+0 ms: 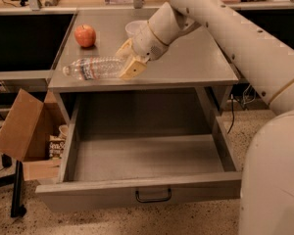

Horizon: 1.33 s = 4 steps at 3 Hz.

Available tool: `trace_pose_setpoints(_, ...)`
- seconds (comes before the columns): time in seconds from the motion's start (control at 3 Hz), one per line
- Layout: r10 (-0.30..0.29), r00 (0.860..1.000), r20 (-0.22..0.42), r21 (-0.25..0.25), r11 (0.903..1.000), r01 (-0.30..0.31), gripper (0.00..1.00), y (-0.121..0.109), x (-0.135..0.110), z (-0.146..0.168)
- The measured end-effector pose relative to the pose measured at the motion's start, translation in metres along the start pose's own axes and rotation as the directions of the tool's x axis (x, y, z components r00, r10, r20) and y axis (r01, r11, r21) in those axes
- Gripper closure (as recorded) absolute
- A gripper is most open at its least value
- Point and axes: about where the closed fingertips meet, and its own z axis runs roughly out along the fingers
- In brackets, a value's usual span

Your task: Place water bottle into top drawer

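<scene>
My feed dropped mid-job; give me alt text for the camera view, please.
The gripper is at the base end of the water bottle, which it holds on its side just above the grey tabletop near a red apple. Below, the top drawer stands pulled open, beside a cardboard box.

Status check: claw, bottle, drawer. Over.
Claw at base end of water bottle. Bottle held on its side just above tabletop. Top drawer open below. Apple behind, apart from bottle.
</scene>
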Motion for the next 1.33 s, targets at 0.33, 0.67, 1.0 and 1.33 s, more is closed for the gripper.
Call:
trace_pose_setpoints(0.33, -0.073, 0.997, 0.009, -0.064, 0.9952, 0.074, 1.0, 0.036, 0.002, 0.0)
trace_pose_setpoints(0.67, -0.073, 0.997, 0.009, -0.064, 0.9952, 0.074, 1.0, 0.036, 0.002, 0.0)
trace_pose_setpoints(1.0, -0.085, 0.996, -0.015, -0.107, 0.9907, 0.083, 1.0, 0.056, 0.006, 0.018)
trace_pose_setpoints(1.33, -0.029, 0.999, -0.025, -0.134, 0.9906, 0.026, 1.0, 0.088, 0.025, 0.04)
